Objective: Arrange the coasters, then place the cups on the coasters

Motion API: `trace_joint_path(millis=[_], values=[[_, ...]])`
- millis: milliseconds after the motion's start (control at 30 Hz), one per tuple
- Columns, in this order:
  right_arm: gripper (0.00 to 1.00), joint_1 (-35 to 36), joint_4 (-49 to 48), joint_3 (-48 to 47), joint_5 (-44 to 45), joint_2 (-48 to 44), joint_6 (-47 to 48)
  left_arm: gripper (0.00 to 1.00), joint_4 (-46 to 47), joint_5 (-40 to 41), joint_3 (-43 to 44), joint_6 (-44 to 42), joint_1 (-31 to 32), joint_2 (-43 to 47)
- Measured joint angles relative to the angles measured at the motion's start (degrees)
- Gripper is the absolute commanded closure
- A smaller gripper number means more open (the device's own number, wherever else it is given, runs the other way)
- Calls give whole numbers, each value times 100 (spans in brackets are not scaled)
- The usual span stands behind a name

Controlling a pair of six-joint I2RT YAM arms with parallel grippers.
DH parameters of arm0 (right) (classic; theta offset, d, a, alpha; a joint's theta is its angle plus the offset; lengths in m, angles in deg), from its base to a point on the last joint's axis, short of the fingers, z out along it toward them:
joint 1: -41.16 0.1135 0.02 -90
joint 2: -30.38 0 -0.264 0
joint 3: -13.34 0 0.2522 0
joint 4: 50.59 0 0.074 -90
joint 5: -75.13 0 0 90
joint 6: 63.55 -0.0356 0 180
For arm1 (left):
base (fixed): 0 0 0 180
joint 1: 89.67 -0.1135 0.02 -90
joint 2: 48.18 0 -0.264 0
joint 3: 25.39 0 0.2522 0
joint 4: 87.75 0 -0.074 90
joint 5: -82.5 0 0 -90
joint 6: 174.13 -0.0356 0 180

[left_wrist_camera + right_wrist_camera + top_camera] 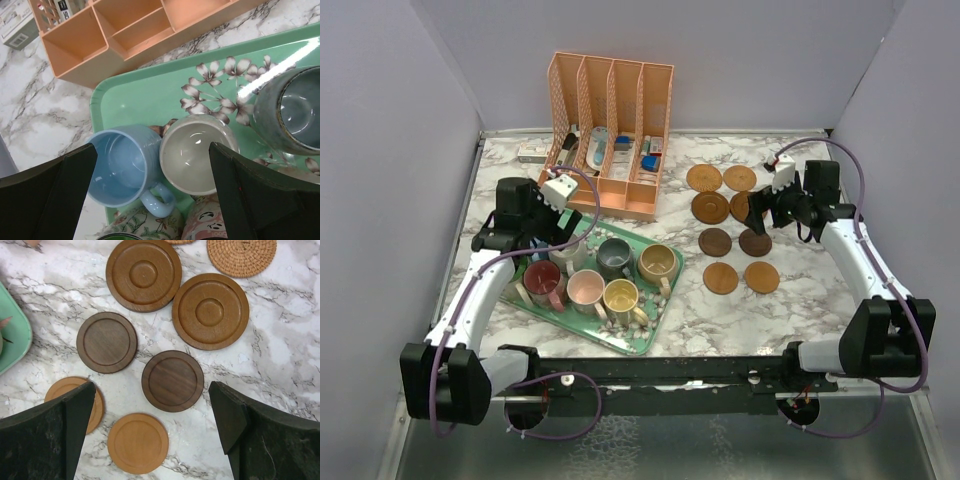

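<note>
My left hand (152,149) is spread wide and empty over the green tray (150,95), where the cups (613,258) stand crowded together on the left side of the table (800,300). Straight under it sit the blue cup (120,167) and the cream cup (197,156), touching side to side. Both fall inside the span of the fingers, the blue one close to one finger, its handle turned toward the bottom of the wrist view. My right hand (151,390) is just as wide, holding nothing, and hangs over the coasters (715,242). These lie in two lines on the right, well apart from the tray. I judge the coasters laid out, so the cups come next. The left arm is the nearer one, and each cup has to travel rightward to a coaster.
</note>
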Motion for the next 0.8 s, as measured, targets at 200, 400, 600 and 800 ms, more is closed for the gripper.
trace_joint_path(millis=[200, 400, 600, 800], values=[[0, 2, -46, 9, -223, -107, 39, 1, -146, 380, 26, 42, -24, -52], [0, 2, -46, 20, -249, -107, 87, 1, -326, 743, 214, -17, -291, -52], [0, 2, -48, 20, -251, -107, 103, 3, -468, 879, 238, -68, -551, -46], [0, 2, -48, 20, -317, -103, 103, 5, -671, 931, 407, -63, -811, -55]])
